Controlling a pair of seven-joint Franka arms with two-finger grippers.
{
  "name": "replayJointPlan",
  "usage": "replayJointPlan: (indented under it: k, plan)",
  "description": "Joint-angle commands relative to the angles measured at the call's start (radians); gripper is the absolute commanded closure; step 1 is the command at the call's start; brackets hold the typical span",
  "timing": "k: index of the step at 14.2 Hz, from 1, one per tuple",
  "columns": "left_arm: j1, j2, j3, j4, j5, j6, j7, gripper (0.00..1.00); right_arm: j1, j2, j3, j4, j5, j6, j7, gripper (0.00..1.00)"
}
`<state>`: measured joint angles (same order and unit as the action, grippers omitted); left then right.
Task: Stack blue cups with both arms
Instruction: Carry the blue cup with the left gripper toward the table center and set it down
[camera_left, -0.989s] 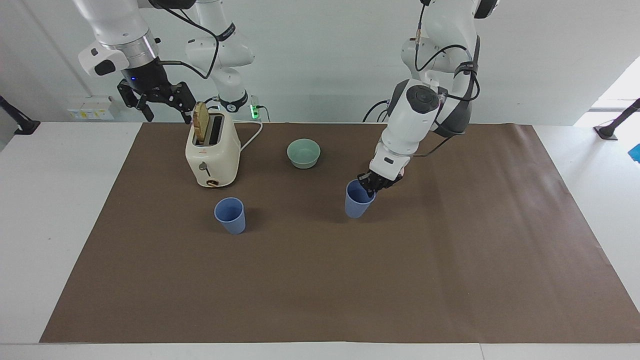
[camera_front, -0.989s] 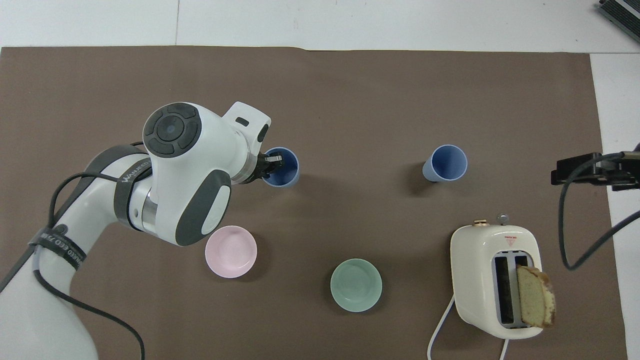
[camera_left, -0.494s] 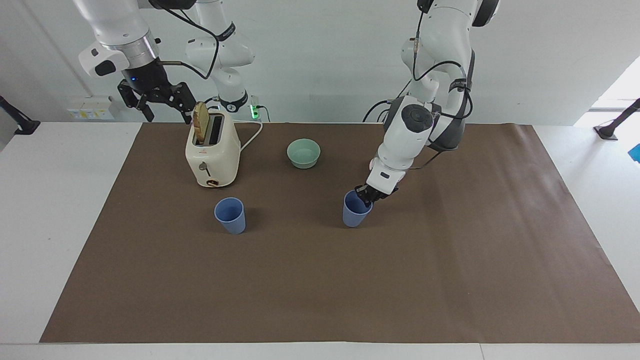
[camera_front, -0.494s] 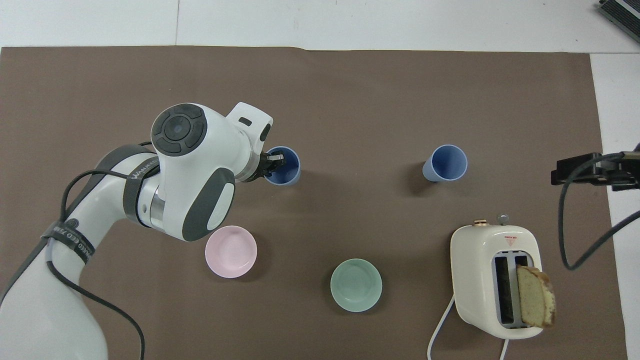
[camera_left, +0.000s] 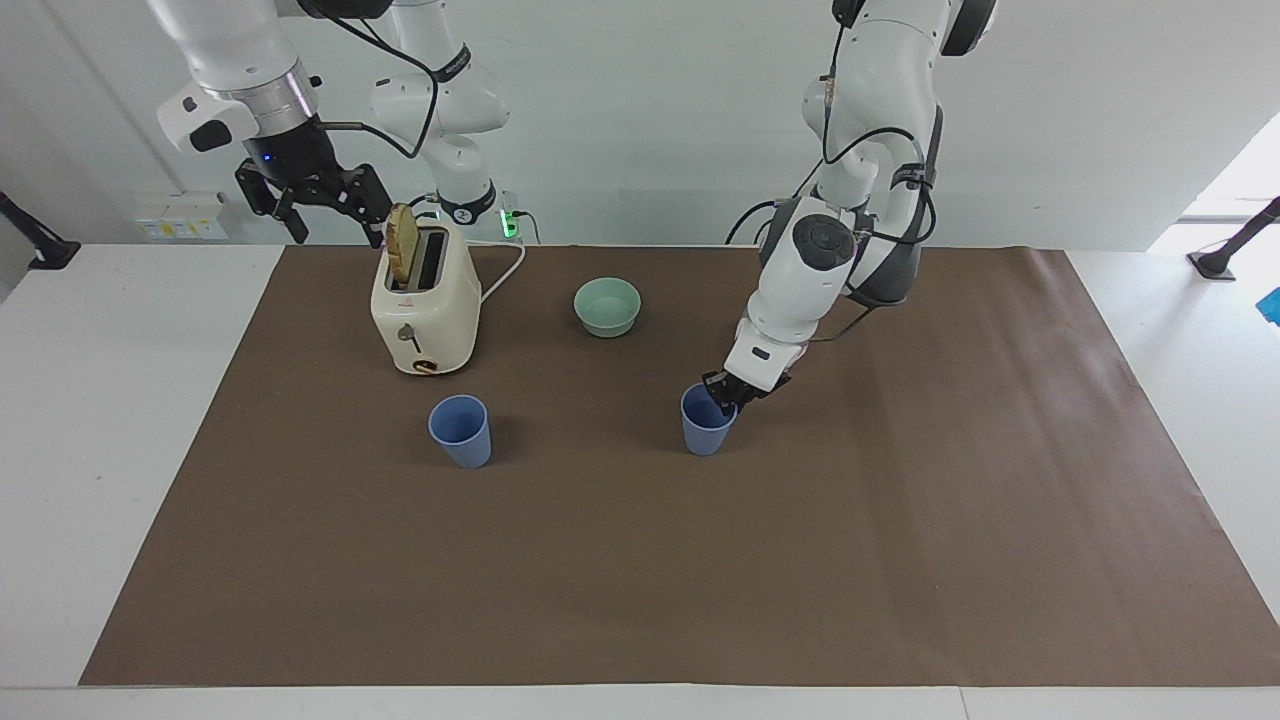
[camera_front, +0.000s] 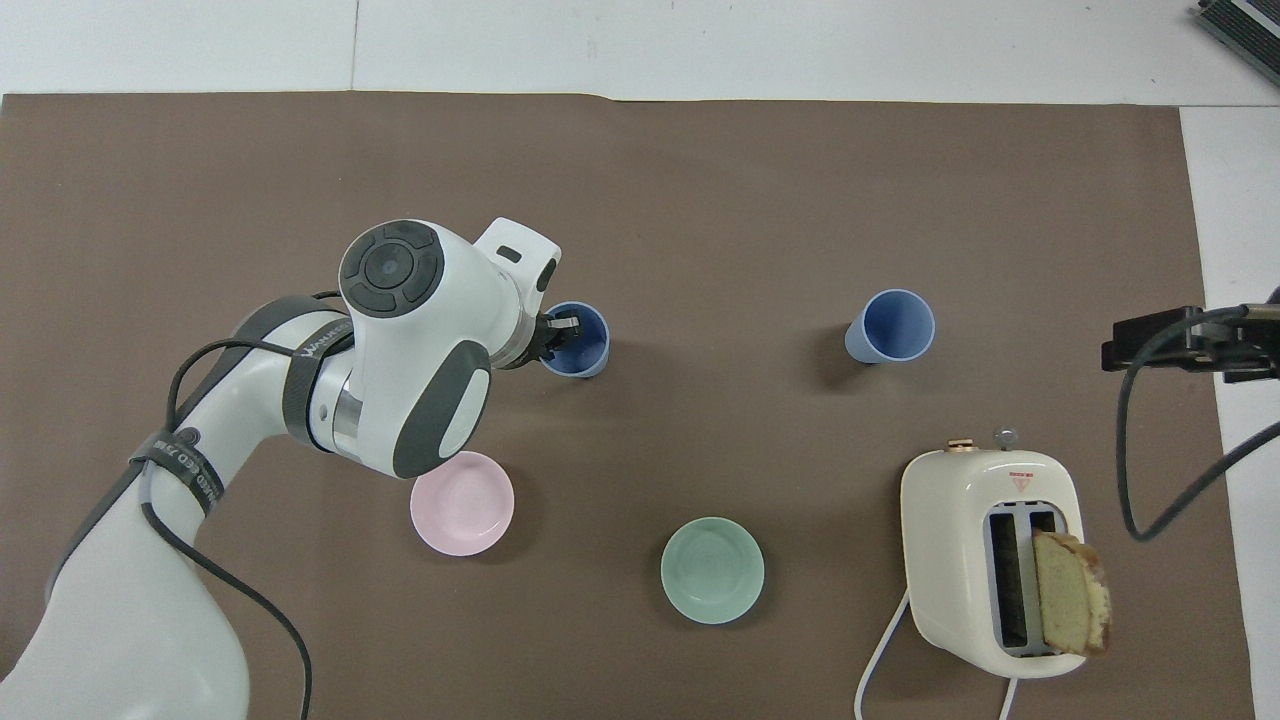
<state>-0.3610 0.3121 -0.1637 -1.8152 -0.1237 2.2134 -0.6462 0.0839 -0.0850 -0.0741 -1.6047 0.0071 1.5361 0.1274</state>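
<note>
2 blue cups upright on the brown mat (camera_left: 640, 560) covering the worktop (camera_left: 120, 420). Landmark: the toaster (camera_left: 425, 310), cream, near the right arm's end, 1 slice of bread (camera_left: 402, 243) sticking up from a slot.

Cup 1 (camera_left: 461, 431): just beside the toaster, farther from the robots than it, standing free, nothing touching it.

Cup 2 (camera_left: 706, 421): well apart from the toaster toward the left arm's end, about level with cup 1. It sits on the mat.

Left hand (camera_left: 727, 398): down at cup 2's rim, on the side toward the robots. 1 finger shows inside the cup mouth in the overhead view. Whether the fingers are clenched on the wall or released, cannot tell.

Right hand (camera_left: 335, 205): up in the air beside the toaster's top, over the mat edge at the right arm's end. Fingers spread wide, holding nothing. This arm waits.

Green bowl (camera_left: 607, 305): near the toaster, toward the left arm's end, about level with it.

Pink bowl (camera_front: 462, 502): seen from overhead only, nearer to the robots than cup 2; the left arm hides it in the facing view.
</note>
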Motion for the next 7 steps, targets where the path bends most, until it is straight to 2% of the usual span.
replayJointPlan:
  k: [1, 4, 7]
  plan:
    - [-0.016, -0.011, 0.018, -0.018, -0.011, 0.019, 0.005, 0.06, -0.010, -0.025, 0.007, -0.037, 0.010, 0.067, -0.025, 0.00]
    - [-0.009, -0.027, 0.020, -0.010, -0.007, -0.021, 0.002, 0.00, -0.012, -0.016, 0.007, -0.037, 0.010, 0.081, -0.025, 0.00]
    - [0.005, -0.068, 0.035, 0.077, -0.004, -0.163, 0.003, 0.00, -0.007, 0.017, 0.008, -0.038, 0.010, 0.127, -0.031, 0.00]
